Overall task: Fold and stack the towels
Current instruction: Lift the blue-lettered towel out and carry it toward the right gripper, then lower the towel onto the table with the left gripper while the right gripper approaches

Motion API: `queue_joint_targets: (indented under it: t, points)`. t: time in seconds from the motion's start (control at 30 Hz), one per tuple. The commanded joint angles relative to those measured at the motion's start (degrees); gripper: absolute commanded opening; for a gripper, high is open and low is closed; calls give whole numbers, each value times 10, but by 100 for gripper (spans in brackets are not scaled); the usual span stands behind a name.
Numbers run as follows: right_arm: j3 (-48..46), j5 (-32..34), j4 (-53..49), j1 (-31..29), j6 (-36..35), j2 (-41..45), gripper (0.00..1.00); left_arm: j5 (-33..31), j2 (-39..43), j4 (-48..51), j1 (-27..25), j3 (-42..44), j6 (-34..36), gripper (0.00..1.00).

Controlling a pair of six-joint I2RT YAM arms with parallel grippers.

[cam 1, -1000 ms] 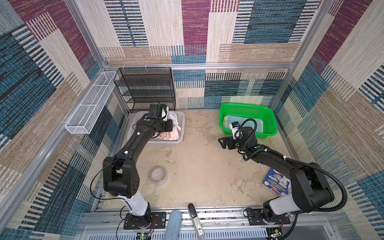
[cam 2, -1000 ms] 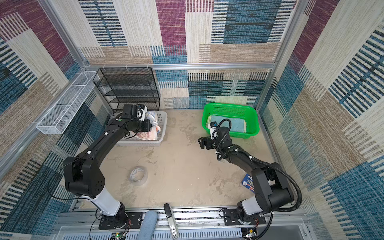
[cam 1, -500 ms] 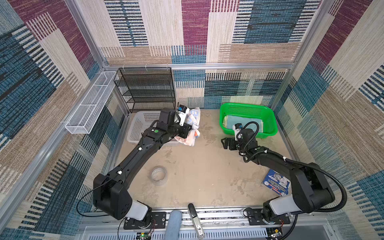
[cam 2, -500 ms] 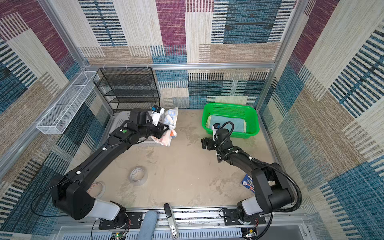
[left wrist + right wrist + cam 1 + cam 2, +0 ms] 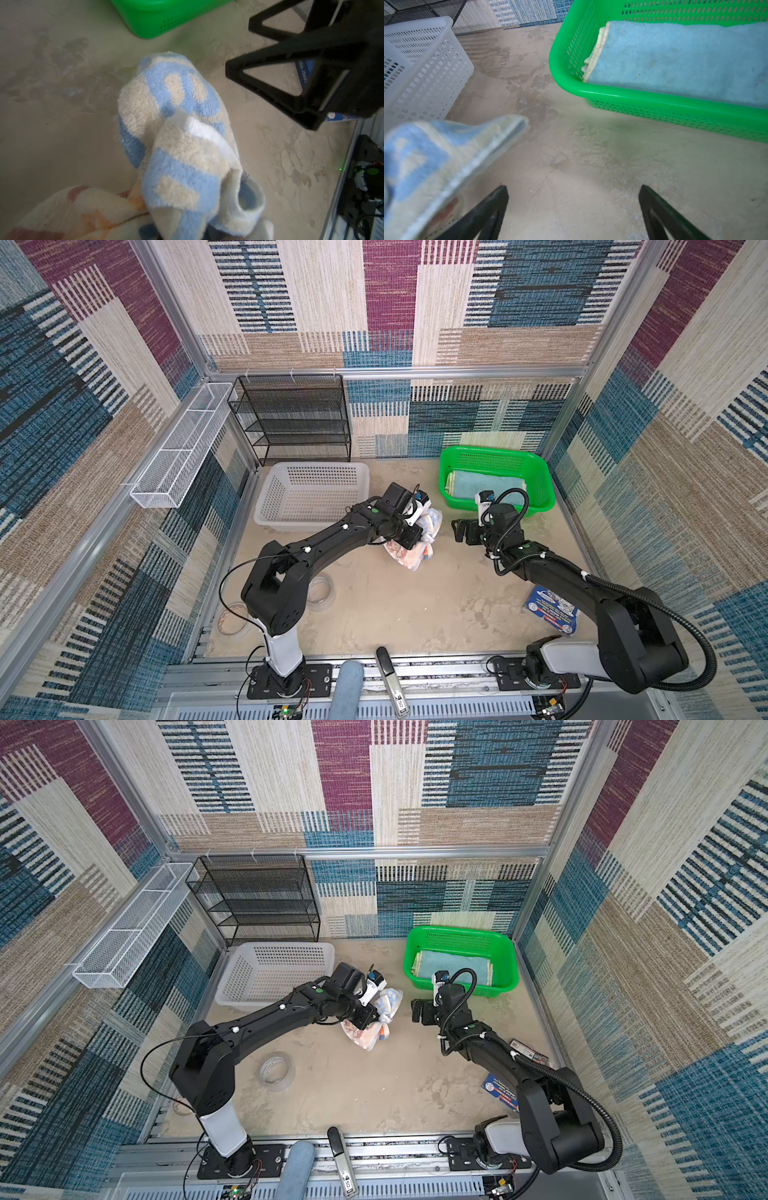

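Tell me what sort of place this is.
Likely a lab robot cell staged for laundry sorting: an aluminium frame lined with carpet-pattern panels, a white laundry basket and a green basket holding a folded teal towel.

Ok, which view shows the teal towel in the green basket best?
The right wrist view: the teal towel is close, its cream layered edge clear inside the green basket. Both top views show it small, partly behind the right arm. The left wrist view shows only the basket's outer wall.

Your left gripper [image 5: 375,1017] clamped a crumpled bundle of cream, blue and orange terry towels [image 5: 371,1038]; your right gripper [image 5: 419,1013] stood wide apart just beside it, near the green perforated plastic basket [image 5: 461,930].
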State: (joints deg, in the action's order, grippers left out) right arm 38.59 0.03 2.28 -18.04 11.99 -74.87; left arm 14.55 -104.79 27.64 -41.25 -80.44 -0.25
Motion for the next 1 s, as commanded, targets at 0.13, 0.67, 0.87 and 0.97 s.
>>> queue_joint_targets:
  t: [0.13,0.67,0.87,0.97]
  points:
    - [-18,32,13,-1,-11,24,100,-35,-47,15,-13,3,20,7]
    - [-2,57,-11,-1,1,-12,100,-89,-44,14,-17,13,35,49]
    - [2,30,-1,0,5,-34,100,-127,-7,24,-28,24,38,52]
    - [4,14,6,-1,7,-41,100,-141,14,25,-33,38,36,53]
